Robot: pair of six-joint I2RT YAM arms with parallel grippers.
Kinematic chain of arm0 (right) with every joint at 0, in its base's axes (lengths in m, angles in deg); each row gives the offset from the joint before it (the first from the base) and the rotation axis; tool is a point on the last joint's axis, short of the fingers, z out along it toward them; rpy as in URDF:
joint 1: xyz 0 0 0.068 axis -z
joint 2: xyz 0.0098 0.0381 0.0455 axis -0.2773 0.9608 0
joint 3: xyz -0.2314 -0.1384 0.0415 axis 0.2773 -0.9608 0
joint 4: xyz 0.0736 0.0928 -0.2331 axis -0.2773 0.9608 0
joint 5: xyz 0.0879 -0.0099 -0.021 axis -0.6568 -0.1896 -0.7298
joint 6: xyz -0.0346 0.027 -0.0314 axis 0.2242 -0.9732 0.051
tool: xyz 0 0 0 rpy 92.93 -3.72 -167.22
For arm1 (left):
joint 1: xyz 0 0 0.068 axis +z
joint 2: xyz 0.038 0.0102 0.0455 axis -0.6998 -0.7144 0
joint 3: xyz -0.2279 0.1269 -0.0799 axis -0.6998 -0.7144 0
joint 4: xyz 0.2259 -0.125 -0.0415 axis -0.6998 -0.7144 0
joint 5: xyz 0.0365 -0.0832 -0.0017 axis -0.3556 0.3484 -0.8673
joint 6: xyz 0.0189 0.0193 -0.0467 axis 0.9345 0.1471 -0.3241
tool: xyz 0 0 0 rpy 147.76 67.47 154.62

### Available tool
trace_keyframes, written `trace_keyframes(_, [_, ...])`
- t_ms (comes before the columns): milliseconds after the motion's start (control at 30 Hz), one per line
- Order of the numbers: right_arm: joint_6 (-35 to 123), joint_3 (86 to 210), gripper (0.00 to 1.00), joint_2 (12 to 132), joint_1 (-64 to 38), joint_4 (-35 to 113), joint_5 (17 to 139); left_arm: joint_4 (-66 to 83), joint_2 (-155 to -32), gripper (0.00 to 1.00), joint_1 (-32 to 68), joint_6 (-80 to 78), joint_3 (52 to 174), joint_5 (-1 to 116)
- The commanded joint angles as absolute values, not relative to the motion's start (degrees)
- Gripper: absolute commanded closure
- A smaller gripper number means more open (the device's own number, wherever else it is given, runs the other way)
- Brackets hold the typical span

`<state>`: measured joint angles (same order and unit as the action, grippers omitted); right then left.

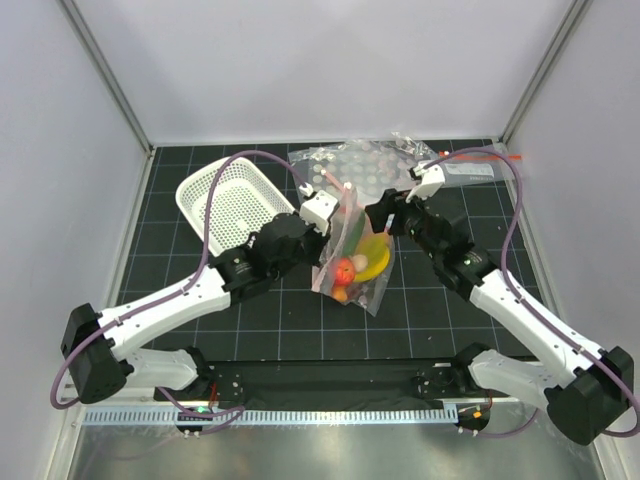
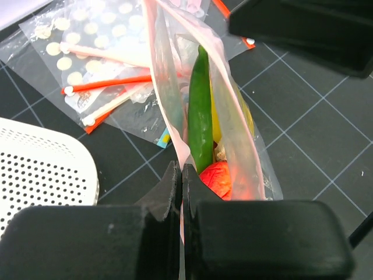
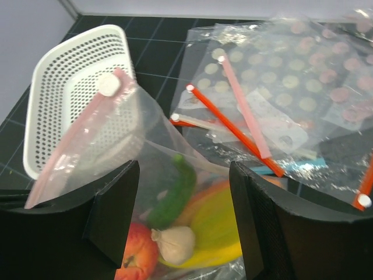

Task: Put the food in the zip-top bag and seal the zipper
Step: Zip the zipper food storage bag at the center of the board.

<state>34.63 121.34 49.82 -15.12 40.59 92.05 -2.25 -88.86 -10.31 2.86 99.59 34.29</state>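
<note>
My L claw (image 2: 181, 175) is nearest, pressed together on the edge of the zip-top bag (image 2: 233, 140) right by the zipper (image 3: 70, 146), so the bag is held upright over the middle of the worktop (image 1: 480, 310) & the food can't spill. My R claw (image 3: 185, 181) stands apart around the other side, gripping nothing, prob. ready to pinch the strip. Inside: green piece (image 2: 200, 116), red piece (image 2: 217, 178), yellow banana (image 3: 215, 227), beige garlic bulb (image 3: 175, 242). The mouth looks not sealed yet.
</note>
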Motion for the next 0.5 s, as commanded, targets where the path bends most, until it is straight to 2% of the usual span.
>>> trace_keyframes(0, [38.19,121.72,0.29,51.07,-14.93,30.52,83.29,4.7,-88.46,1.0,-10.08,5.09,99.03,35.15])
trace_keyframes(200, [36.98,117.07,0.29,53.97,-7.66,18.07,70.71,6.37,-88.63,1.0,-10.08,6.05,97.27,30.93])
trace_keyframes(233, [35.93,116.36,0.29,54.58,-6.24,16.03,64.6,6.19,-89.07,1.0,-10.08,6.66,97.36,30.4])
trace_keyframes(333, [33.46,116.36,0.25,57.48,-3.77,12.15,59.9,6.37,-90.3,1.0,-10.08,8.15,97.62,31.36])
trace_keyframes(467, [32.49,117.23,0.15,61.08,-2.36,7.4,53.74,7.77,-90.4,1.0,-10.08,10.8,96.84,34.26])
